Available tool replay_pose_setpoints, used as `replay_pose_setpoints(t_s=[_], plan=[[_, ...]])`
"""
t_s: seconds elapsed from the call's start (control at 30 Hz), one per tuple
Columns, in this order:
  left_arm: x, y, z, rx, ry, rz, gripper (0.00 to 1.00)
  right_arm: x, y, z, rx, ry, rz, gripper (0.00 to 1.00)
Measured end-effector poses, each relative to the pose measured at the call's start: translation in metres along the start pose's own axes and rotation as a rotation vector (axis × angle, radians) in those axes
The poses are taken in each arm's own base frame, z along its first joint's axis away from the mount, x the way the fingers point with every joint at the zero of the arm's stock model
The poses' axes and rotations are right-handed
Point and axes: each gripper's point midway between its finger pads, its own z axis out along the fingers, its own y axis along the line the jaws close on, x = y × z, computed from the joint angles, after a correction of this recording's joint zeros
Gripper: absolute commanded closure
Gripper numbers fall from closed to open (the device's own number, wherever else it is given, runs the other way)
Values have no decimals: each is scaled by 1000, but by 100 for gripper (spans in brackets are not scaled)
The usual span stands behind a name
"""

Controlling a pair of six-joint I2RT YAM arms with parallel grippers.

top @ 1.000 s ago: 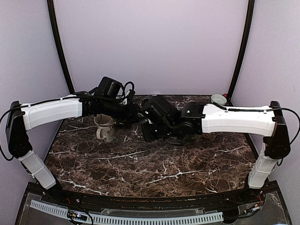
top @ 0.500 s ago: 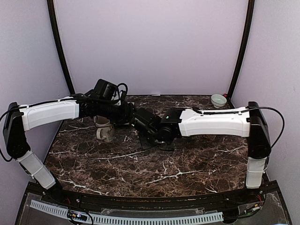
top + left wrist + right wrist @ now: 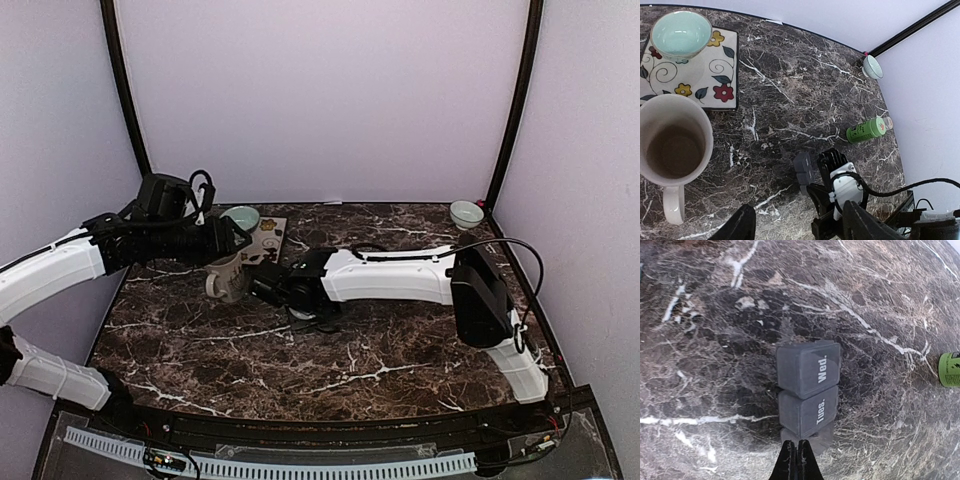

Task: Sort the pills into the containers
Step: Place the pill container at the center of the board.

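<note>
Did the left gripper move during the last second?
Yes. The left gripper has drawn back leftward, from right of the white mug to beside it.

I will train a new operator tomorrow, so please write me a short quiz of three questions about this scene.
1. True or false: the right gripper is shut, with its tips at one end of the pill organiser.
2. Where does the teal bowl stand? A: on the flowered tile. B: on the pill organiser. C: in the right gripper.
3. Which two day names can be read on the organiser's lids?

Key: 1 true. 2 A. 3 Tues. and Wed.
</note>
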Motion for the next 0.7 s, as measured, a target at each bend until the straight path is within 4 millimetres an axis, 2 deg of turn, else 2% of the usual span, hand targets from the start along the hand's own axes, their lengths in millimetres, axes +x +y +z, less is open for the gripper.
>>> replay_pose_setpoints(t_s=[0.17, 0.37, 0.47, 0.57, 0.7], plan=[[-2, 5, -22, -7, -52, 21, 38, 5, -7, 6, 58, 29, 21, 100], [5, 15, -28, -35, -55, 38, 38, 2, -20, 7, 113, 49, 60, 99], [7, 17, -29, -40, -53, 39, 38, 0, -23, 6, 123, 50, 74, 88], [8, 18, -31, -41, -51, 39, 38, -1, -26, 7, 129, 54, 93, 72], [8, 18, -32, -40, -54, 39, 38, 2, -25, 10, 128, 57, 95, 60]])
